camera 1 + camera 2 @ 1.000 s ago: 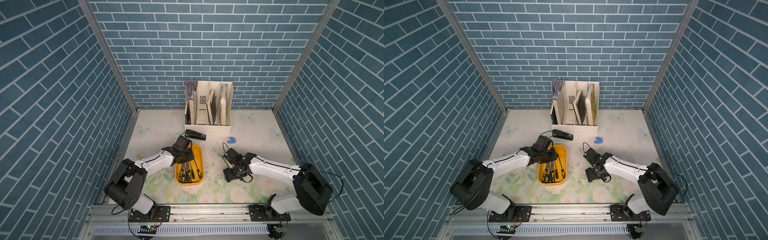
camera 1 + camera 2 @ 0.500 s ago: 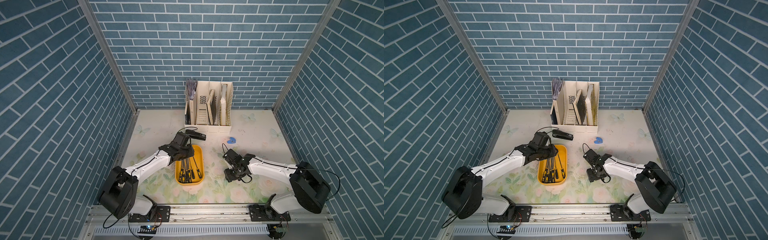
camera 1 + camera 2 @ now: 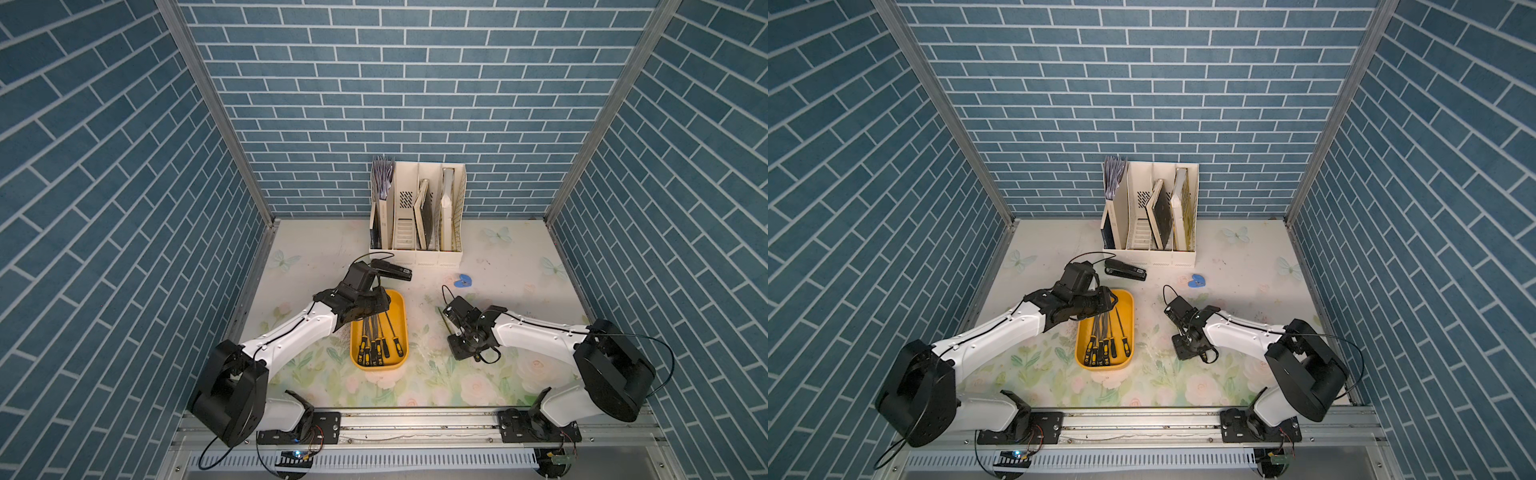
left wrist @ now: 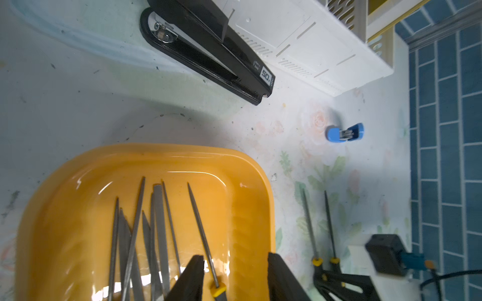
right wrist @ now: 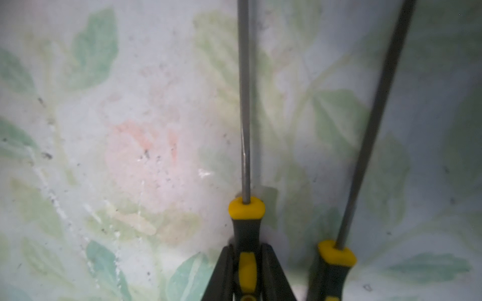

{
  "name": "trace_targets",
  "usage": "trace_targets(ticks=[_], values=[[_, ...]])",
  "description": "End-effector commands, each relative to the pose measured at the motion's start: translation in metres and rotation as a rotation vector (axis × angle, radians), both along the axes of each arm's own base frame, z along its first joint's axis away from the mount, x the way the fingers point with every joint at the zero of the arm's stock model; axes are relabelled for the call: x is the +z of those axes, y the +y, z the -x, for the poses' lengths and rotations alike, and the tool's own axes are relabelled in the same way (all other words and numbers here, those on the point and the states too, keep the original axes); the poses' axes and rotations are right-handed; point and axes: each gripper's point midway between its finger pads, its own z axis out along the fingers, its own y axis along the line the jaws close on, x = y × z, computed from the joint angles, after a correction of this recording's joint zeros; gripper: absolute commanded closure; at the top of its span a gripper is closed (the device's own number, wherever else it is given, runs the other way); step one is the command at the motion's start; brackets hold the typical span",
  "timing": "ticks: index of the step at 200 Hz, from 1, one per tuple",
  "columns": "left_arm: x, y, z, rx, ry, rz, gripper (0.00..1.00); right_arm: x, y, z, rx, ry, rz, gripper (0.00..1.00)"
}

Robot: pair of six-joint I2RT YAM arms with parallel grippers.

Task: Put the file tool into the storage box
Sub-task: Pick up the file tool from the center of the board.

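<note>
Right claw (image 5: 246,250) pinching a file (image 5: 244,104) by its handle
File's right of the yellow storage box (image 3: 401,316), second file (image 5: 375,117) just beside it on the table (image 3: 519,257); left claw (image 4: 234,256) spread over the box's far end.

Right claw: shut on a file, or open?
Shut. The right wrist view shows the right claw pinching one file by its black-and-yellow handle; a second file lies free beside it.
</note>
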Motion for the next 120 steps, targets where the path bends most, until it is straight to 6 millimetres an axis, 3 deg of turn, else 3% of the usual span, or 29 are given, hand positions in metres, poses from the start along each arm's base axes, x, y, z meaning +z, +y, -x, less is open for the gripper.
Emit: trace_targets(ticks=[1,55,91,120], values=[[0.015,-0.010,0.001,-0.014,-0.025,0.082,0.49,0.020,0.012,0.015,0.021,0.008,-0.071,0.86],[0.017,-0.043,0.006,0.006,-0.018,0.197,0.41,0.074,0.056,0.028,0.036,-0.030,-0.276,0.87],[0.008,-0.060,0.007,0.014,0.002,0.205,0.41,0.087,0.077,0.031,0.060,-0.027,-0.340,0.87],[-0.005,-0.061,0.007,0.032,0.024,0.177,0.41,0.092,0.091,0.034,0.083,-0.028,-0.356,0.87]])
